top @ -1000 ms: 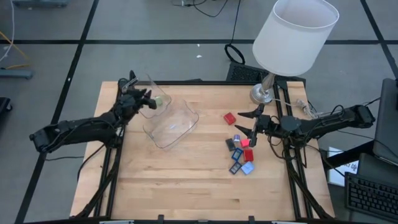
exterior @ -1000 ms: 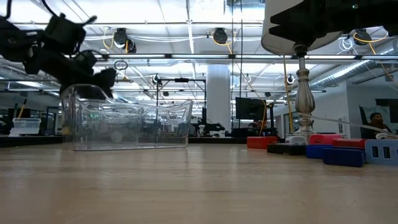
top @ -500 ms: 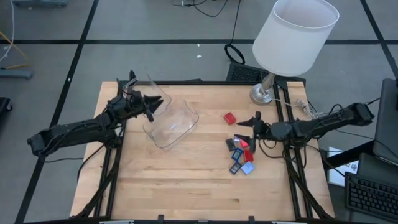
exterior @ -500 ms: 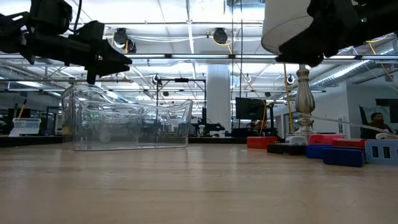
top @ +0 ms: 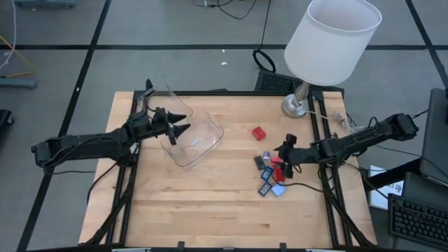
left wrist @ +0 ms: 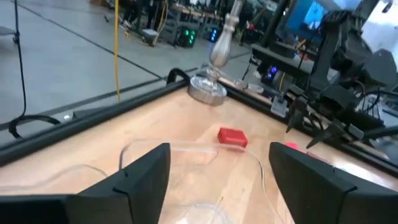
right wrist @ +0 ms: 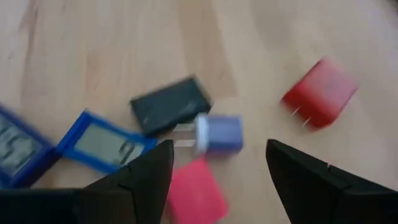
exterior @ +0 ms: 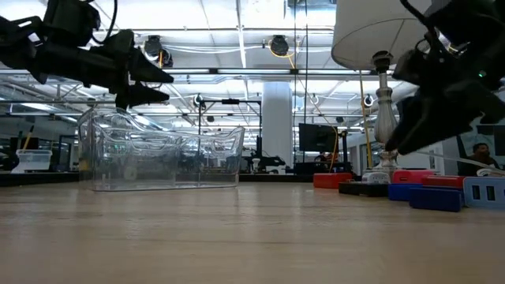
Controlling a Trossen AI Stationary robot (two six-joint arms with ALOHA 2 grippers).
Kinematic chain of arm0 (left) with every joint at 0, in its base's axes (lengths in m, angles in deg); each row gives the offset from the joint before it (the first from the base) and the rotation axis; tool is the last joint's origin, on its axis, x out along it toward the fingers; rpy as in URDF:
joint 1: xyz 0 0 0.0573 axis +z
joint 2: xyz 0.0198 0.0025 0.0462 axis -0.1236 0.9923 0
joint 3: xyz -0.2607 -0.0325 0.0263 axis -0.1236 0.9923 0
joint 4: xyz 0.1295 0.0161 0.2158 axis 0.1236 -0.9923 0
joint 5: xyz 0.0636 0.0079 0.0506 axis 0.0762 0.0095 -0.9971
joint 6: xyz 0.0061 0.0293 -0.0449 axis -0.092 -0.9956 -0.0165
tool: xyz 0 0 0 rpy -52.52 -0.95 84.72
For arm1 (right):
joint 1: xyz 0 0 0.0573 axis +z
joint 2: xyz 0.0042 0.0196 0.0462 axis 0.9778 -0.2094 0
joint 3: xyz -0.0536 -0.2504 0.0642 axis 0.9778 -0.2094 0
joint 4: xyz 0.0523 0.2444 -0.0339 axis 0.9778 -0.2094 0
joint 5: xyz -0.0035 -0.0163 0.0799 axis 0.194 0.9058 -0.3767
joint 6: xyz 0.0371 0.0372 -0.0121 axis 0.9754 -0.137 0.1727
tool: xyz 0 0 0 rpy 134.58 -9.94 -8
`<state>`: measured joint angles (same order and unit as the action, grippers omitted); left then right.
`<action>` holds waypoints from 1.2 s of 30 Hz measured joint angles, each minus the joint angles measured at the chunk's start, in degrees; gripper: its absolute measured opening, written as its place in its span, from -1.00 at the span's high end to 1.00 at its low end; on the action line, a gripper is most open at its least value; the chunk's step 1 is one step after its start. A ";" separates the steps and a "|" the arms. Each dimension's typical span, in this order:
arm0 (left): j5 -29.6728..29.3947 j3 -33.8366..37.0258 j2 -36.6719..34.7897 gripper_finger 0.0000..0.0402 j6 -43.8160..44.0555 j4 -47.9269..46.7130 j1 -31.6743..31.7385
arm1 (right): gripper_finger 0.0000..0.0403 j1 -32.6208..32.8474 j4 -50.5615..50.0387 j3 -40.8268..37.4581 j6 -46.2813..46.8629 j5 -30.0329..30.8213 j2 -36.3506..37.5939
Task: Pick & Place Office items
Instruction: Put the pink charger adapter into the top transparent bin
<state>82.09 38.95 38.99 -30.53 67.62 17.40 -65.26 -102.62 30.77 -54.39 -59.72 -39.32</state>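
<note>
Red and blue little office pieces (top: 271, 175) sit under the right gripper (top: 285, 158), jaws open; left gripper (top: 183, 129) open over the clear plastic container (top: 199, 140).

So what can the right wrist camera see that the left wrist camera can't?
Only the right wrist view shows the dark grey rectangle, the flat blue rectangle and a small lilac-blue cube.

Only the left wrist view shows the lamp base, the clear container and the right arm's gripper from afar.

Both show the wooden table, open fingers, and a red block.
</note>
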 joint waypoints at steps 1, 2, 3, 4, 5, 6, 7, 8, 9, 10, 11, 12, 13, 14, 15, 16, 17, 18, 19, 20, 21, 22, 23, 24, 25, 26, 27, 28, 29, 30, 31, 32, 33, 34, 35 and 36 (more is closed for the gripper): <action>0.00 0.00 0.61 -0.42 0.07 0.26 -0.17 | -0.23 -0.13 -0.83 0.00 1.08 -1.07 -0.08; -0.01 0.00 1.11 -0.44 0.21 0.44 -0.28 | -0.23 -0.23 -1.37 0.00 1.93 -2.20 -0.18; -0.01 0.00 1.60 -0.45 0.22 0.55 -0.31 | -0.23 -0.23 -1.95 0.00 2.46 -3.27 -0.33; -0.01 0.00 2.12 -0.46 0.20 0.89 -0.29 | -0.22 -0.23 -2.67 0.00 2.86 -3.94 -0.54; -0.03 0.00 2.64 -0.47 0.16 1.25 -0.29 | -0.23 -0.23 -3.11 0.00 2.93 -4.69 -0.78; -0.03 0.02 3.14 -0.47 0.16 1.68 -0.27 | -0.23 -0.23 -3.35 0.00 2.61 -4.77 -1.10; -0.03 0.02 3.65 -0.47 0.16 2.40 -0.27 | -0.23 -0.23 -3.65 0.00 1.98 -4.77 -1.48; -0.03 0.02 4.17 -0.47 0.08 3.35 -0.29 | -0.22 -0.23 -4.04 0.00 1.30 -4.72 -1.96; -0.03 0.02 4.68 -0.47 0.05 4.37 -0.27 | -0.23 -0.24 -4.54 0.00 1.03 -4.60 -2.55; -0.03 0.02 5.15 -0.48 0.05 5.19 -0.28 | -0.23 -0.34 -5.04 0.00 0.92 -4.32 -3.18; -0.03 0.02 5.59 -0.48 0.07 5.91 -0.29 | -0.22 -0.53 -5.25 0.00 0.69 -3.92 -3.92; -0.03 0.02 6.04 -0.48 0.06 6.47 -0.27 | -0.22 -0.63 -5.15 0.00 0.67 -3.36 -4.73; -0.03 0.02 6.47 -0.48 0.05 6.83 -0.29 | -0.22 -0.72 -5.05 0.00 0.67 -3.21 -5.41; -0.03 0.02 6.85 -0.48 0.05 7.08 -0.29 | -0.22 -0.74 -4.99 0.00 0.64 -3.17 -6.16; -0.04 0.04 7.20 -0.48 0.06 7.27 -0.27 | -0.22 -0.71 -4.72 0.00 0.67 -3.23 -7.00; -0.05 0.04 7.52 -0.48 0.05 7.27 -0.27 | -0.22 -0.71 -4.31 0.00 0.64 -3.31 -7.85; -0.03 0.04 7.81 -0.48 0.07 7.27 -0.27 | -0.20 -0.71 -3.84 0.00 0.85 -3.58 -8.62; -0.05 0.04 8.11 -0.48 0.05 7.29 -0.27 | -0.19 -0.72 -3.16 0.00 1.08 -4.65 -9.35; -0.06 0.04 8.44 -0.48 0.07 7.29 -0.27 | -0.17 -0.73 -2.26 0.00 1.26 -5.88 -10.11; -0.06 0.04 8.71 -0.48 0.07 7.26 -0.27 | -0.14 -0.70 -1.05 0.00 1.39 -7.01 -10.89; -0.06 0.04 8.93 -0.48 0.07 7.23 -0.27 | -0.12 -0.71 0.08 0.00 1.43 -7.83 -11.46; -0.06 0.04 9.16 -0.48 0.07 7.31 -0.27 | -0.10 -0.69 0.92 0.00 1.41 -7.87 -11.96; -0.06 0.04 9.34 -0.48 0.07 7.37 -0.27 | -0.07 -0.69 1.72 0.02 1.41 -7.85 -12.50; -0.06 0.04 9.37 -0.48 0.08 7.31 -0.27 | -0.05 -0.69 2.33 0.02 1.40 -7.85 -12.86; -0.06 0.04 9.36 -0.48 0.07 7.32 -0.27 | -0.03 -0.69 2.43 0.02 1.41 -7.83 -13.02; -0.08 0.04 9.35 -0.48 0.08 7.39 -0.27 | -0.01 -0.69 2.59 0.02 1.41 -7.83 -13.07; -0.08 0.04 9.35 -0.48 0.07 7.40 -0.27 | 0.00 -0.69 2.84 0.02 1.44 -7.80 -13.07; -0.07 0.04 9.35 -0.48 0.07 7.35 -0.27 | 0.01 -0.69 2.88 0.02 1.56 -7.77 -13.07; -0.06 0.04 9.35 -0.48 0.09 7.35 -0.27 | 0.03 -0.69 2.83 0.02 1.58 -7.76 -13.05; -0.06 0.04 9.35 -0.48 0.09 7.38 -0.27 | 0.04 -0.69 2.85 0.02 1.62 -7.77 -13.07; -0.08 0.04 9.35 -0.48 0.09 7.38 -0.27 | 0.05 -0.69 2.85 0.02 1.63 -7.76 -13.07; -0.06 0.04 9.35 -0.48 0.09 7.38 -0.27 | 0.06 -0.69 2.88 0.02 1.63 -7.76 -13.07; -0.06 0.04 9.35 -0.48 0.09 7.38 -0.27 | 0.07 -0.69 2.93 0.02 1.63 -7.76 -13.07; -0.06 0.04 9.35 -0.48 0.09 7.38 -0.27 | 0.08 -0.69 3.10 0.02 1.63 -7.75 -13.06; -0.06 0.04 9.35 -0.48 0.09 7.38 -0.27 | 0.09 -0.69 3.44 0.02 1.63 -7.72 -13.05; -0.06 0.04 9.35 -0.48 0.09 7.38 -0.27 | 0.10 -0.69 3.81 0.02 1.63 -7.70 -13.04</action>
<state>82.04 39.00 48.35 -30.44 75.00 17.13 -65.95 -98.82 30.79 -52.76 -67.42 -52.36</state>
